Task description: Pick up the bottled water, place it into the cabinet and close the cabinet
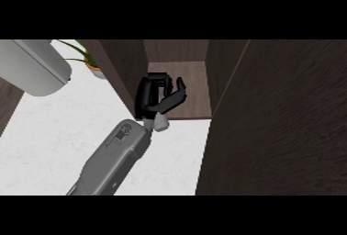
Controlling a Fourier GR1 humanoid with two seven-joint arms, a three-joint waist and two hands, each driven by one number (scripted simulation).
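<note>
My left hand (pixel 153 94) is at the mouth of the open dark wood cabinet (pixel 183 69), just inside its left wall. Its fingers are curled, with the bottled water (pixel 161 122) outside them. Only a pale end of the bottle shows below the hand, at the front edge of the cabinet floor; the hand hides the remainder. The cabinet door (pixel 278 124) stands open at the right, a large dark panel that fills that side of the view. My right hand shows nowhere.
The white marble counter (pixel 47 147) spreads to the left and below the cabinet. A big grey rounded appliance (pixel 34 66) sits at the back left, and a potted plant (pixel 92 62) stands beside the cabinet's left wall.
</note>
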